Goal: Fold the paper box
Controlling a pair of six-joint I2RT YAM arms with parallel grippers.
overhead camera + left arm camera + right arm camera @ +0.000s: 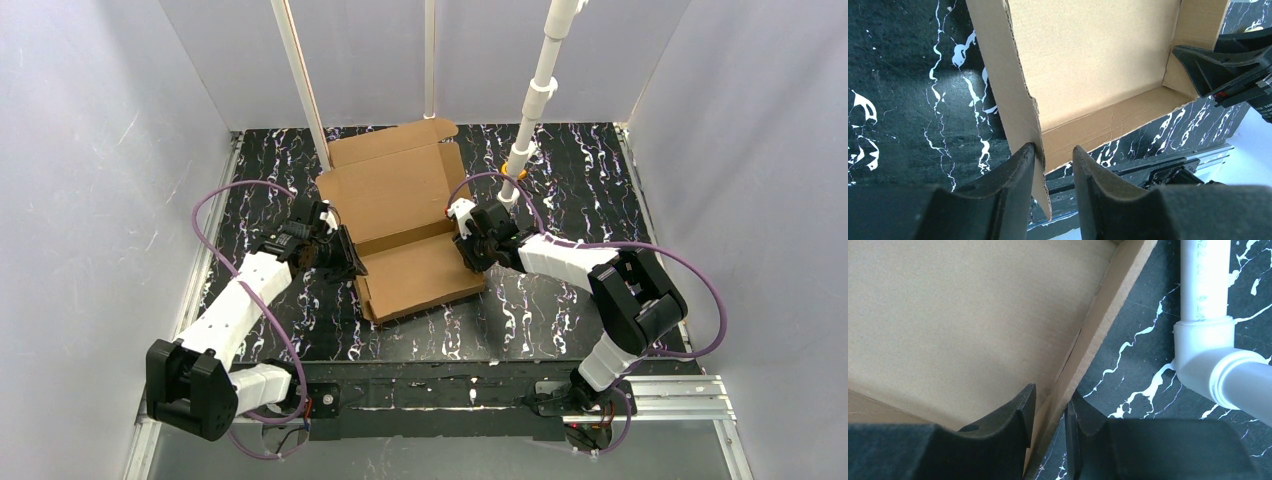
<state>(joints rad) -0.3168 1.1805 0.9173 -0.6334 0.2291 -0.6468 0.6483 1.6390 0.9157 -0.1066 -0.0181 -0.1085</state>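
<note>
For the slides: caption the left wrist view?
Left hand straddles a side wall of the paper box, jaws slightly apart.

We're looking down the right tool now, its two black fingers set either side of a raised side wall of the paper box. Whether they pinch it, we can't tell. Plain brown cardboard fills our left. To the right we have the black, white-veined worktop, and a white pipe meeting an elbow fitting near the wall.
</note>
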